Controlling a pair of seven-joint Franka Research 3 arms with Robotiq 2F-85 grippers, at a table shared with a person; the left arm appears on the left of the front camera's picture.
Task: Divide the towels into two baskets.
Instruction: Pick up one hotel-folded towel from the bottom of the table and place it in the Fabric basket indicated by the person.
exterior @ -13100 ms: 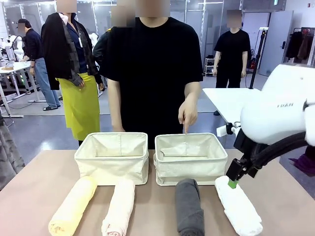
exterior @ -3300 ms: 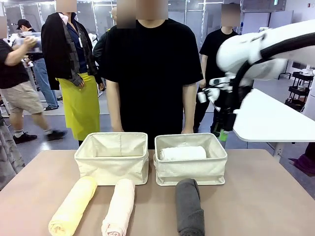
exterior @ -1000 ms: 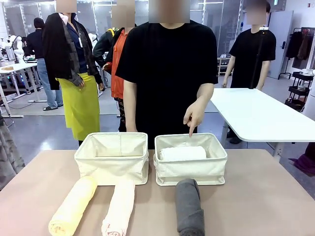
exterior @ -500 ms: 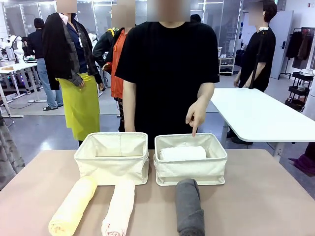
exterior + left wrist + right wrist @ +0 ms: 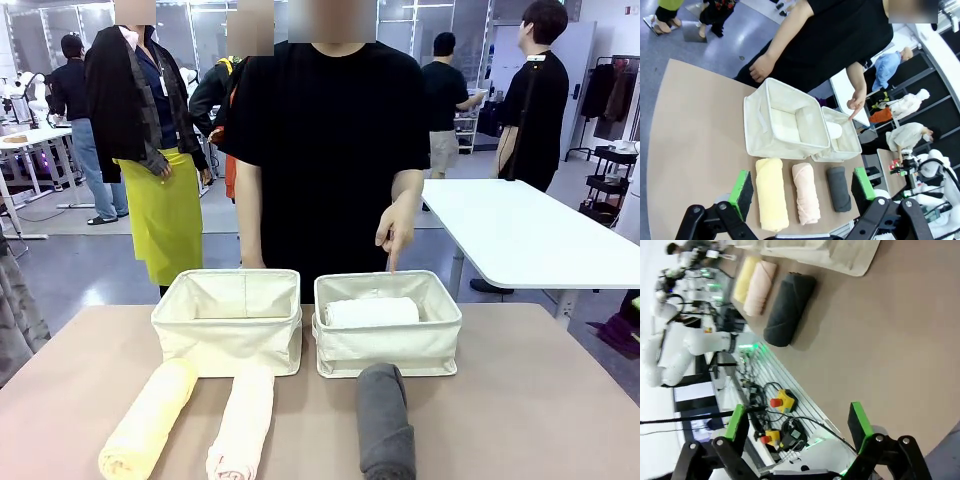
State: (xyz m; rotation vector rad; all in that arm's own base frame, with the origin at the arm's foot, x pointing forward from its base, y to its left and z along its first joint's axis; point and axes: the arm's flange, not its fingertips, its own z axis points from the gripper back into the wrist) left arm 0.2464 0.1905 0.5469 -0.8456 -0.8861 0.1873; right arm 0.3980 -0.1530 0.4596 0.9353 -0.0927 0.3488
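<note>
Sorting stands a quarter done: white towel point(image 5: 371, 312) in the right basket point(image 5: 440, 347), left basket point(image 5: 225, 352) bare, yellow towel point(image 5: 150, 418), pink towel point(image 5: 242, 420) and grey towel point(image 5: 385, 420) along the near edge of the desk point(image 5: 540, 400), left pincer point(image 5: 802, 185) and right pincer point(image 5: 797, 421) open, empty.

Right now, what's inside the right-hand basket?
One white towel, rolled, lying crosswise in the right basket. The basket's front wall and the roll hide the floor beneath, so anything lower down can't be seen.

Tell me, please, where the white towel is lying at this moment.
In the front view, the white towel lies crosswise inside the right basket, just beyond the dark grey towel and below the person's pointing hand.
</note>
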